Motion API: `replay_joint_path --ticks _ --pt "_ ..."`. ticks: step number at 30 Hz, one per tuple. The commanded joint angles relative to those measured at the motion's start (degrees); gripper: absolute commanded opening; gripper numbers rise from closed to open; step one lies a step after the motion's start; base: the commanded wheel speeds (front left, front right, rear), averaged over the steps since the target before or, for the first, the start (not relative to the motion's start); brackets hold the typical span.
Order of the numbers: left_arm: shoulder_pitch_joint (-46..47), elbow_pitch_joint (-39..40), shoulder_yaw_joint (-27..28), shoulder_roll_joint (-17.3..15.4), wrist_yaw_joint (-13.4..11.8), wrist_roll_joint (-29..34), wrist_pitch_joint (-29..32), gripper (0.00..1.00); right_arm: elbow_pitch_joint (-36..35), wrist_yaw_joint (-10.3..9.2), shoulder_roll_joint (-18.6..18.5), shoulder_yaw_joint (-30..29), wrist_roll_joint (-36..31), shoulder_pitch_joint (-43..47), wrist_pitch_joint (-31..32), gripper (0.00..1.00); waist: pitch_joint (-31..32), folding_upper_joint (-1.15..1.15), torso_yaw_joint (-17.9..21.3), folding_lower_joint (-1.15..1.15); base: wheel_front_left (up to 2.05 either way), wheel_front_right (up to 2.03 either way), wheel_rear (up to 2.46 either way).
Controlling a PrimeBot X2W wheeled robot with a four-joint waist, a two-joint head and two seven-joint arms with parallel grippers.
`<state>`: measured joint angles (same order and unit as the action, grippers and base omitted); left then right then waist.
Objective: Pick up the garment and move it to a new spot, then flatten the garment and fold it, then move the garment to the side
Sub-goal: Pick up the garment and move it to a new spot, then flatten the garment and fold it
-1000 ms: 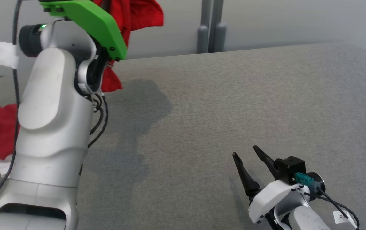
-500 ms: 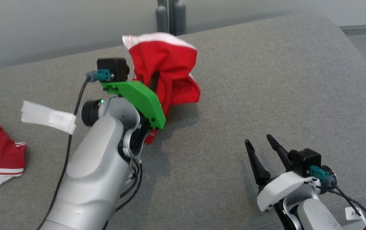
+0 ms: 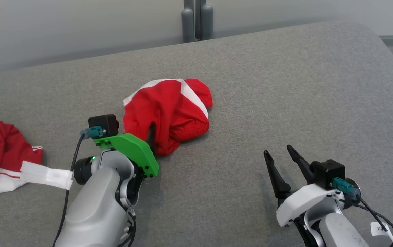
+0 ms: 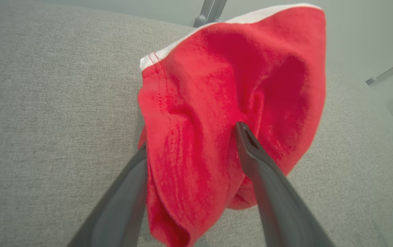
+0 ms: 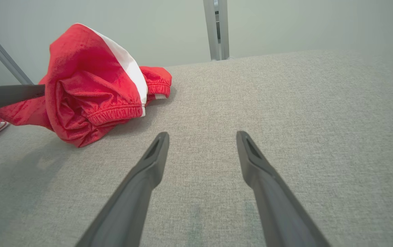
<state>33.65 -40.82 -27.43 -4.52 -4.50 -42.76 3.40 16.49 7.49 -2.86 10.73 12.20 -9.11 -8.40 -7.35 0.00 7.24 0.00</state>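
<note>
Placement step is judged nearly done: garment is left bunched on bench, between the wide-spread fingers of left claw. Right claw is held wide, empty, garment well to its left. Next: left claw to be backed out unsnagged, then flattening.

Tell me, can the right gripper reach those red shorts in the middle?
Probably yes. Only bare grey fabric surface lies between the right gripper and the red shorts. The open left gripper straddles their left side, so it shouldn't block.
</note>
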Motion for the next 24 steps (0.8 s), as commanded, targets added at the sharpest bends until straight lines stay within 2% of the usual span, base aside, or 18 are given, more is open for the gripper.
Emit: replay_joint_path --ticks 1,6,11,20,24 --pt "-1.0 0.1 0.2 -0.6 0.4 0.0 -0.5 1.0 0.1 0.0 -0.1 -0.1 -0.3 0.3 0.0 1.0 1.3 0.0 -1.3 0.0 0.0 0.0 0.0" --pt "-3.3 1.9 -0.7 -2.9 1.6 1.5 -2.9 1.0 0.0 0.0 -0.1 -0.6 -0.3 1.4 0.4 1.0 3.3 0.0 -3.3 0.0 0.0 0.0 0.0" --pt "-5.2 7.4 -2.0 -5.1 1.9 3.3 -4.8 1.0 -0.7 0.0 -0.1 -1.5 -0.5 2.9 0.8 1.0 4.9 0.0 -5.1 0.0 0.0 0.0 0.0" --pt "-4.3 19.5 -6.1 -5.8 0.4 6.5 -0.7 1.0 -2.2 0.0 -0.1 -1.5 -1.0 4.0 2.2 1.0 5.4 0.0 -5.7 0.0 0.0 0.0 0.0" --pt "-4.2 22.6 -9.5 -4.2 1.6 7.5 1.3 1.0 -2.7 0.0 -0.1 -1.0 -1.1 3.7 2.6 1.0 5.0 0.0 -4.4 0.0 0.0 0.0 0.0"
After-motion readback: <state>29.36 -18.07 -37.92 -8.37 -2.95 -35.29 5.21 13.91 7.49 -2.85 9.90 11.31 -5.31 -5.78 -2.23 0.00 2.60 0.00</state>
